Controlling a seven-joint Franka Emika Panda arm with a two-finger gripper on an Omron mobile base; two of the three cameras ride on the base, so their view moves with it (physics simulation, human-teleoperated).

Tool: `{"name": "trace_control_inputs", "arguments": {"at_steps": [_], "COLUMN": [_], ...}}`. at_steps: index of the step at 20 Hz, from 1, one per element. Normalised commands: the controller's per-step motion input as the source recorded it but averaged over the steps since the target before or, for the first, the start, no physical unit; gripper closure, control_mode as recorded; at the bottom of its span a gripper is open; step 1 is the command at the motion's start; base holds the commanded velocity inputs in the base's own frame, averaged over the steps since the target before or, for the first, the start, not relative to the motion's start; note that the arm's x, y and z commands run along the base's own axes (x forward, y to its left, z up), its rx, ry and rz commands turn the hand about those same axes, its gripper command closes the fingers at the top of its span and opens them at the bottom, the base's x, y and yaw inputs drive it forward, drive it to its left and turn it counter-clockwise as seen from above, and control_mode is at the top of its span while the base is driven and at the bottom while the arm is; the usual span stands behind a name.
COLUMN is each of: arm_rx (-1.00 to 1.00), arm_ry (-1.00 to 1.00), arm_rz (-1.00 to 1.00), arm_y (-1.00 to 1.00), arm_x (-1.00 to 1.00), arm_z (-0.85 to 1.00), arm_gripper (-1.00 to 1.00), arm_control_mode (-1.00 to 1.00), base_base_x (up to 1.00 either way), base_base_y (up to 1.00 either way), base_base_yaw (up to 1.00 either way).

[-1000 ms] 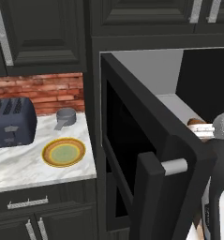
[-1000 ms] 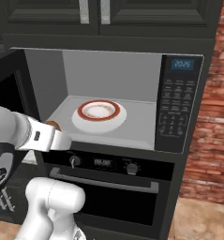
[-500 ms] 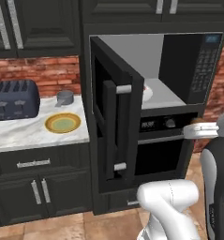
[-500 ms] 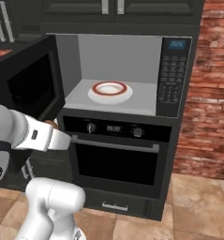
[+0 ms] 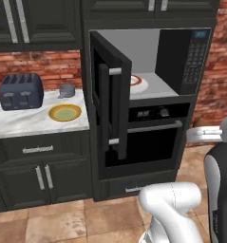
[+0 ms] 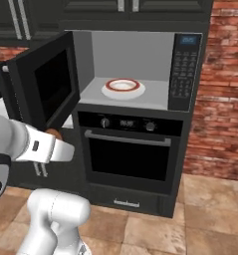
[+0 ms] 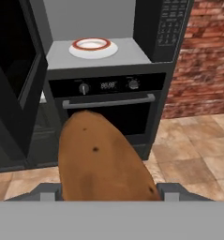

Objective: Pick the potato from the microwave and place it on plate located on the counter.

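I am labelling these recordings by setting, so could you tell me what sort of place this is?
A home-style kitchen, rendered in simulation. A built-in microwave stands open above a wall oven, and beside them a marble counter carries a toaster and a plate, with a brick backsplash behind.

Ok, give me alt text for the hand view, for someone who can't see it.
A brown potato looms in the foreground, held in the tool. Behind it the microwave stands open above a black oven, with a red-rimmed white dish inside; brick wall and tiled floor lie to the right.
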Motion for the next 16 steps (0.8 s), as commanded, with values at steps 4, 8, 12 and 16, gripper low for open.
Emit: {"name": "trace_control_inputs", "arguments": {"at_steps": [4, 8, 12, 16], "arm_rx": [0.0, 0.0, 0.0, 0.0], "arm_ry": [0.0, 0.0, 0.0, 0.0], "arm_rz": [0.0, 0.0, 0.0, 0.0], "arm_y": [0.0, 0.0, 0.0, 0.0], "arm_x": [0.0, 0.0, 0.0, 0.0], "arm_z": [0.0, 0.0, 0.0, 0.0], "arm_gripper": [1.0, 1.0, 1.0, 1.0], "arm_control_mode": [1.0, 1.0, 1.0, 1.0], "base_base_x": [-0.35, -0.11, 0.0, -0.04], "base_base_y": [1.0, 1.0, 0.89, 0.44], "base_base_yaw": [0.0, 0.0, 0.12, 0.43]}}
